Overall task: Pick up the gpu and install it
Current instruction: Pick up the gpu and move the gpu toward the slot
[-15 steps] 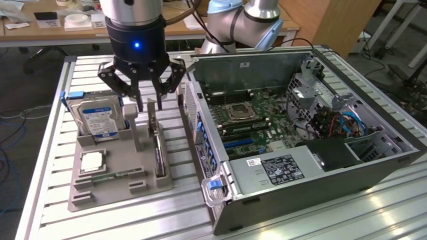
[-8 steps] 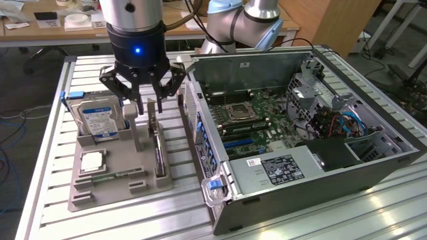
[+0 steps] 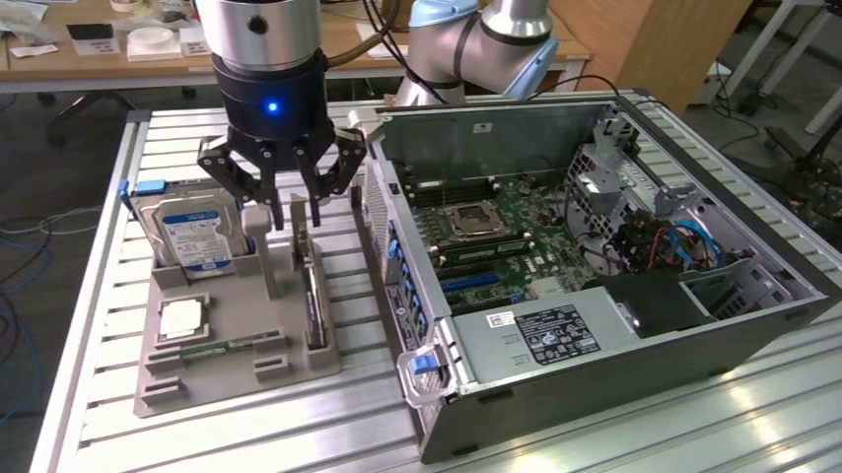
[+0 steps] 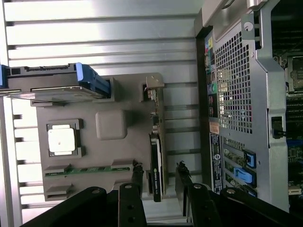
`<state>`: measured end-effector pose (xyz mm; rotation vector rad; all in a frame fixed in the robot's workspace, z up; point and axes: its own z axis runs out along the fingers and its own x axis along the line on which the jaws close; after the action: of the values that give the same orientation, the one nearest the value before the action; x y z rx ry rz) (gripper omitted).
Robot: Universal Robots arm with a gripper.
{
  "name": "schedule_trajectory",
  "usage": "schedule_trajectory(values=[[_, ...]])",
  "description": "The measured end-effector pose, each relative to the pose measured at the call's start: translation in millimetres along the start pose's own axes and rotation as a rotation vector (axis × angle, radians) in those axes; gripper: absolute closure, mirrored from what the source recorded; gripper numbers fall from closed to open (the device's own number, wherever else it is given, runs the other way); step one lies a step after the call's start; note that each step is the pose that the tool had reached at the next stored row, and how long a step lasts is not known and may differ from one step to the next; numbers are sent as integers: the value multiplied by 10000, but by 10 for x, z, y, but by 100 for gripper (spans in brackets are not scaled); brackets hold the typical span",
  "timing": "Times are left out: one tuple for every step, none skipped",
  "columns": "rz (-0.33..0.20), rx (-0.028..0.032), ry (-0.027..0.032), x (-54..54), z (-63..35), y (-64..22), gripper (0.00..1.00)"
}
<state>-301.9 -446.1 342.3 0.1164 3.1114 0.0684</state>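
Silver-and-black arm, dark linkage gripper.
Polished silver wrist cylinder (image 3: 256, 30) over glossy black housing (image 3: 296, 84) with small lit blue lamp (image 3: 272, 106); black gripper (image 3: 287, 209) of bolted link bars, two slim fingers (image 4: 137, 175); grey arm joints (image 3: 460, 44) capped pale blue; dark cable (image 3: 373, 39) alongside.

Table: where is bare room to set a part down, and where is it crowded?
Free: table slats in front of the grey tray and the computer case. Crowded: between tray and case, where the open gripper hovers over the gpu.

1 gpu (image 3: 315, 301), 1 drive (image 3: 195, 236), 1 case (image 3: 500, 133) (open).
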Motion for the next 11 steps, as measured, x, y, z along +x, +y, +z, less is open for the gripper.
schedule_trajectory(values=[[0,1,0,0,0,0,58],[0,-1,-1,0,1,0,58],[-1,-1,-1,0,1,0,58],[0,-1,-1,0,1,0,58],[0,-1,-1,0,1,0,58],[0,-1,-1,0,2,0,58],[0,-3,-3,0,6,0,58],[0,-4,-4,0,11,0,58],[0,-2,-2,0,15,-1,58],[0,-1,-1,0,21,-1,58],[0,-2,-2,0,26,-1,58]])
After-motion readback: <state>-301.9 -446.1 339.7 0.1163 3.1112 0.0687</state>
